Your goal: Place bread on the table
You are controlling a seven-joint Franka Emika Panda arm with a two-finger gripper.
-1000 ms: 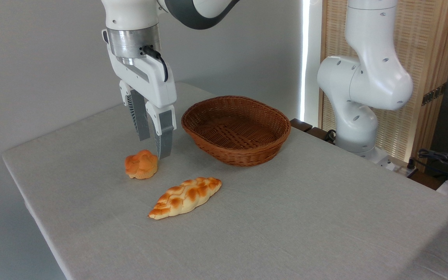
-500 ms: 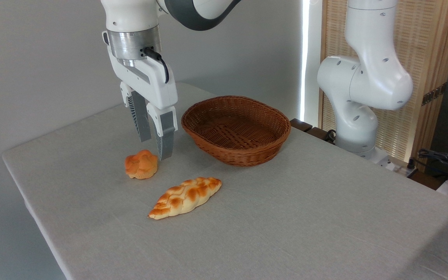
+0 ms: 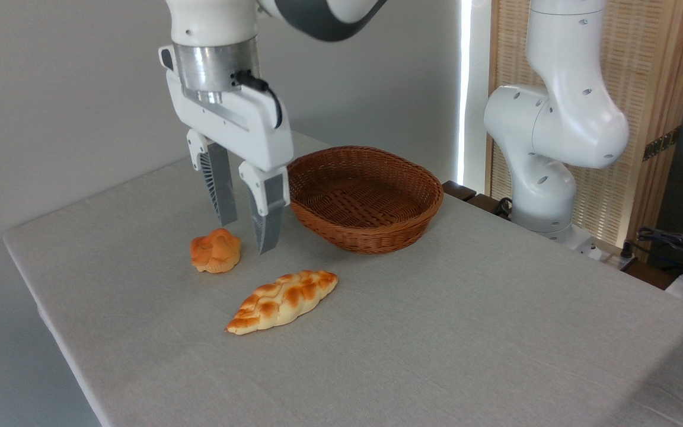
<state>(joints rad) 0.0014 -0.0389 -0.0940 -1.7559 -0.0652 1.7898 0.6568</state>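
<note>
The gripper [image 3: 248,236] hangs with empty fingers [image 3: 268,228] apart above the table [image 3: 466,332], beside a bun [image 3: 216,251]; the bread [image 3: 283,300] lies near the basket [image 3: 371,198].

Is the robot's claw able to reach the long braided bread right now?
Probably yes. The gripper hangs open just behind the braided loaf, which lies bare on the table. Neither the bun nor the basket blocks the way.

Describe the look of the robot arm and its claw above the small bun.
The arm is glossy white with rounded joint housings and a dark grey band near the top. A brushed silver metal ring joins it to a white boxy claw, with a black cable looping from the ring. The two fingers are grey, ribbed and tapered, in white mounts.
</note>
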